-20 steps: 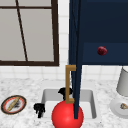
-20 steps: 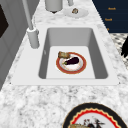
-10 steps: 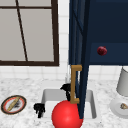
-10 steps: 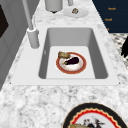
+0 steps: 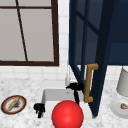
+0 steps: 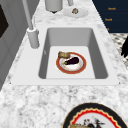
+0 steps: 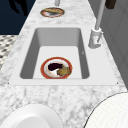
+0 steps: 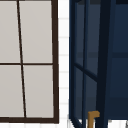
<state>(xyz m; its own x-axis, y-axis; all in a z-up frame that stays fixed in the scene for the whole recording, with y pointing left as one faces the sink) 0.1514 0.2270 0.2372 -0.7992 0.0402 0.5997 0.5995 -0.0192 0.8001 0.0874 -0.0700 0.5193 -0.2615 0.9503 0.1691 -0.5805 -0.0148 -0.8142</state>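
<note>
My right hand (image 5: 74, 86) is at the brass handle (image 5: 89, 82) of the navy cabinet door (image 5: 103, 62), its fingers against the handle's left side, seemingly curled on it. The door stands swung out over the sink (image 5: 53, 95). My left hand (image 5: 39, 109) hangs by the sink's front left corner, fingers relaxed and pointing down, holding nothing. It is also in the right side view, off the counter's front edge (image 7: 18, 6). A hand (image 6: 124, 47) shows at the right edge of the left side view. A red ball (image 5: 67, 115) sits low in front of the sink.
In the sink lies a red-rimmed plate (image 6: 82, 68) with an aubergine (image 6: 72, 60) and a piece of bread (image 6: 63, 54). The tap (image 6: 32, 35) stands behind the sink. A patterned plate (image 5: 5, 106) is on the left counter. A grey canister (image 5: 123, 82) and a white plate (image 5: 116, 110) are on the right.
The cabinet door has swung further closed to the right, with the handle and my right hand moving along with it. It now hides the small red thing inside the cabinet. The left hand stayed put.
</note>
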